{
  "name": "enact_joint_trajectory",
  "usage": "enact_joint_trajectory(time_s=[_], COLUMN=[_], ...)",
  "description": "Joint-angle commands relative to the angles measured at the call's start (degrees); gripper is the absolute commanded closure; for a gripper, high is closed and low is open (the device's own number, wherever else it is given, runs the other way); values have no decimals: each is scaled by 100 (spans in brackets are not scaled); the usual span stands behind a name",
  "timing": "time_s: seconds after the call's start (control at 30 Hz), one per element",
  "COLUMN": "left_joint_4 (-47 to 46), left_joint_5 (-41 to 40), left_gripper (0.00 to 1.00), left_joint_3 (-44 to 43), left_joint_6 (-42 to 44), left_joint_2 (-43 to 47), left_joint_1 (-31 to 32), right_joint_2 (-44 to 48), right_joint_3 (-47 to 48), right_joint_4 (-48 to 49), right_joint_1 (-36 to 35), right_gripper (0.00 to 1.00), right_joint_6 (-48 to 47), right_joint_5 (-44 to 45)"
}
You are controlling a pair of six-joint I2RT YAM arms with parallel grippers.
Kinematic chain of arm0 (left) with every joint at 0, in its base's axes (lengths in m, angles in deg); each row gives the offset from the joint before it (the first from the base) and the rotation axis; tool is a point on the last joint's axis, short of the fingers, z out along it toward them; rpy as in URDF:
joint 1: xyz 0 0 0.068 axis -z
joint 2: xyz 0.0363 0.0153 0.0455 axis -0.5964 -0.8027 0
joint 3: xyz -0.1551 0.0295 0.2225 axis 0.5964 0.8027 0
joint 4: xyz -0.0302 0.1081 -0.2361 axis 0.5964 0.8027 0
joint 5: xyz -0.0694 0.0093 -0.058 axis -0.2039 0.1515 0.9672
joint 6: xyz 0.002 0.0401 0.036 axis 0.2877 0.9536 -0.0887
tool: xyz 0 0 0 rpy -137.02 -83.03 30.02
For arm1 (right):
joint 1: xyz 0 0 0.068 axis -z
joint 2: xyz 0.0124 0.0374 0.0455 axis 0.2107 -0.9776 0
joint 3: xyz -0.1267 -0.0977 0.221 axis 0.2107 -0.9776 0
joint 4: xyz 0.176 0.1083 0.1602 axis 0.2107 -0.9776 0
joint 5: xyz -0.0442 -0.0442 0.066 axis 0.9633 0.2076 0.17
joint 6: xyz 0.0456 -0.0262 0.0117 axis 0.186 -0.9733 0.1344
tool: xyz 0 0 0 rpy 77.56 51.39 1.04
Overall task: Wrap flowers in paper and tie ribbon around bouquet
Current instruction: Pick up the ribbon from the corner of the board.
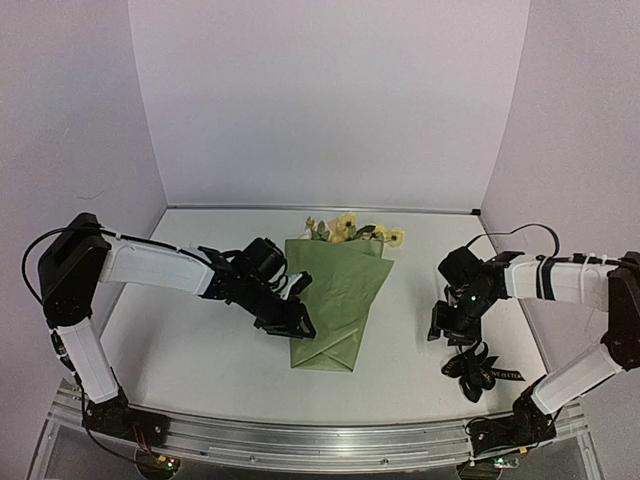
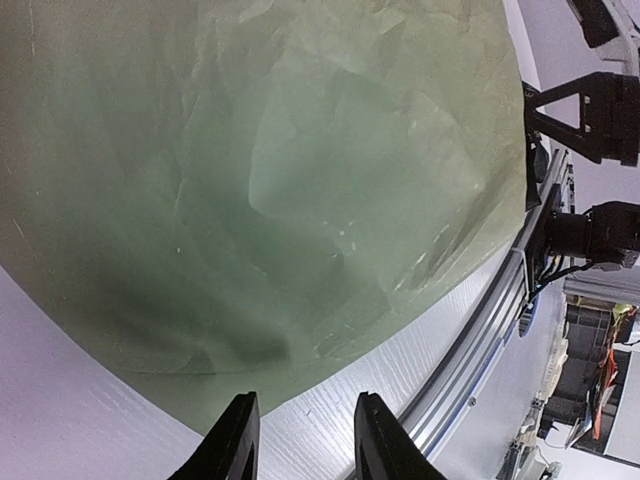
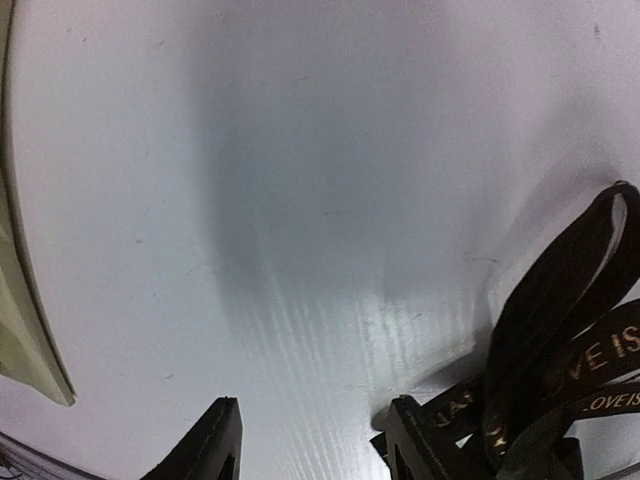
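Right claw (image 3: 315, 428) hangs part-open and empty beside the ribbon (image 1: 472, 368) near the desk's (image 1: 200, 350) near-right corner, seemingly lining up a grab, while left claw (image 1: 292, 322), parted and empty, flanks the wrapped bouquet (image 1: 338, 300) mid-desk.

Flowers (image 1: 345, 228): only blooms past wide rim show; stems hidden inside paper (image 1: 335, 300). Left wrist view: paper fills frame, soft-focused, cut by top and left edges. Left tool (image 2: 300, 440): fingers cut by bottom edge; from above, tips merge with paper's left edge, contact cannot tell. Ribbon (image 1: 473, 368): lettering too small to read from above; in right wrist view, cut by right and bottom edges, words only partly readable. Right tool (image 3: 310, 440): fingers cut by bottom edge.
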Motion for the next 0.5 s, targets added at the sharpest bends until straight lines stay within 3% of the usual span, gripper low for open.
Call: enact_joint_trajectory(time_s=[0.0, 0.2, 0.47], left_joint_4=[60, 213, 316], left_joint_5=[49, 131, 796], left_gripper=[65, 65, 68], left_joint_3=[-588, -1241, -2233], left_joint_6=[309, 497, 613], left_joint_2=[112, -290, -1608], left_joint_1=[-92, -97, 139], right_joint_2=[138, -139, -233], right_joint_3=[-11, -3, -171], right_joint_4=[-107, -94, -71], right_joint_1=[380, 748, 848], right_gripper=[48, 48, 48], right_joint_6=[-222, -288, -228], right_joint_5=[340, 169, 209])
